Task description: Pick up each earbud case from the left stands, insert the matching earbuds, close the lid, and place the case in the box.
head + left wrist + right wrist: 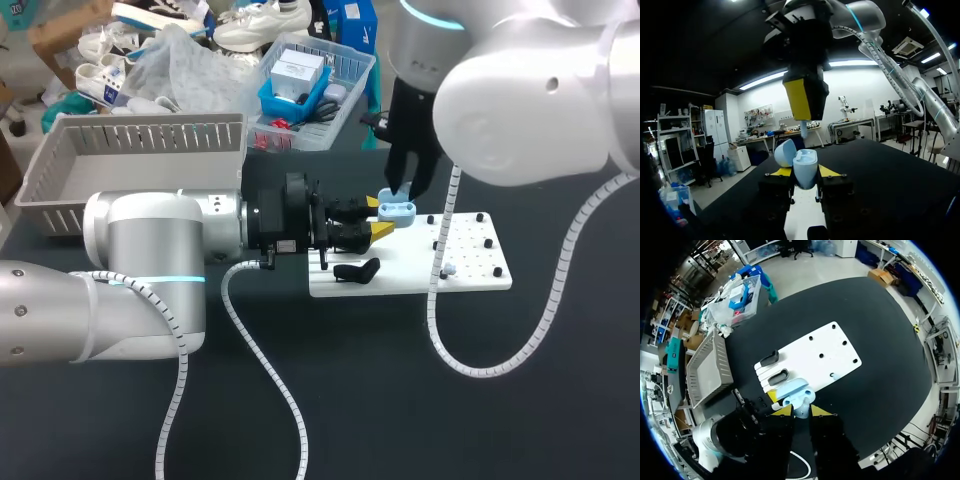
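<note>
My left gripper (378, 216) is shut on a light-blue earbud case (397, 210) with its lid open, held over the white stand board (470, 262). In the left wrist view the case (805, 167) sits between the yellow tips, its lid (785, 152) tipped back. My right gripper (401, 188) points straight down over the case, shut on a small light-blue earbud (803, 130) just above the case's opening. The right wrist view shows the earbud (801, 410) between its tips and the case (792, 389) under them. A second pale earbud (448, 268) lies on the board.
An empty black stand (357, 270) rests on the board's near left part; the right wrist view shows two black pieces (769, 358) (778, 376) there. A grey slatted basket (130, 160) stands at the back left. A clear bin (345, 95) sits behind the board.
</note>
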Motion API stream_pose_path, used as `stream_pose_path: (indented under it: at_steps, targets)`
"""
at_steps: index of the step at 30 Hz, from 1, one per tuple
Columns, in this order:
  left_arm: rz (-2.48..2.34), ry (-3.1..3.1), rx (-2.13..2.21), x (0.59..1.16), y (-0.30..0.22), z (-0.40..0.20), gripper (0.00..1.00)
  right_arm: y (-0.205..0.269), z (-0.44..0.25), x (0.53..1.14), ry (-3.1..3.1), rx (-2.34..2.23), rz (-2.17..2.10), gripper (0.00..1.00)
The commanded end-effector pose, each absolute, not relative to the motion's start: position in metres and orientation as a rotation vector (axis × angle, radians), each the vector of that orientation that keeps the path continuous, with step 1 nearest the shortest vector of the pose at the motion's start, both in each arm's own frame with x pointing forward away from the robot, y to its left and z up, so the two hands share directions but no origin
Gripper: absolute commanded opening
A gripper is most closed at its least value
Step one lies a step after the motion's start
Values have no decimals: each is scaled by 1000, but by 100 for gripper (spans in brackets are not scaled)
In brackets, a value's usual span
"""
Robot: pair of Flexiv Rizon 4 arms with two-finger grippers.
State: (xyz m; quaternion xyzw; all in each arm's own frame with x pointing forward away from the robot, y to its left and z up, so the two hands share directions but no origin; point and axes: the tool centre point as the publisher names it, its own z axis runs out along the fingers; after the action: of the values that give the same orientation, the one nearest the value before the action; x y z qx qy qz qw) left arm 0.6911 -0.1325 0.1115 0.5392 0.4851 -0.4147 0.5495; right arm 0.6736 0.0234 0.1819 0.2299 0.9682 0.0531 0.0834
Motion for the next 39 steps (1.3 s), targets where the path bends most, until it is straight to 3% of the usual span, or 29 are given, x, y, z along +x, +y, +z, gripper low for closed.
stream_pose_path:
  at_steps: [1, 39]
  targets:
    - [-980, 1147, 1273, 691, -133, 111, 0, 24, 182, 674, 2894, 689, 153, 0]
    - [-980, 1147, 1273, 691, -133, 111, 0, 25, 169, 675, 2910, 699, 156, 0]
